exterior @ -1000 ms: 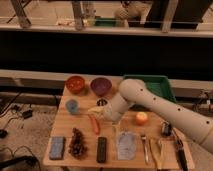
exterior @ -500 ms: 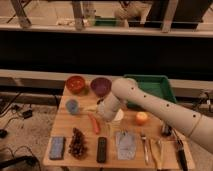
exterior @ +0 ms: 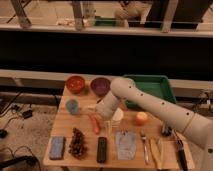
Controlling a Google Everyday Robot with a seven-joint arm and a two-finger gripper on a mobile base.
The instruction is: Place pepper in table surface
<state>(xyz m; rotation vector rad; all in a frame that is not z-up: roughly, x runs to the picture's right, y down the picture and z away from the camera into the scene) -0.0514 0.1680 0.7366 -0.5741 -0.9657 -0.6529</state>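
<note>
Matt, light wood with lengthwise plank lines on the table surface (exterior: 64,125). Smooth red-orange skin on the pepper (exterior: 95,124), lying on that wood. Smooth green plastic for the tray (exterior: 150,82). Smooth, white, hard-looking shell along the robot arm (exterior: 150,105), down to the gripper (exterior: 103,114) well above the table, jaws apart. Soft grey cloth (exterior: 125,145), slightly creased. Dull orange rind on the round fruit (exterior: 142,118). Dark, knobbly surface on the grape bunch (exterior: 77,142). Metal-looking utensils (exterior: 146,147), finish hard to tell.
</note>
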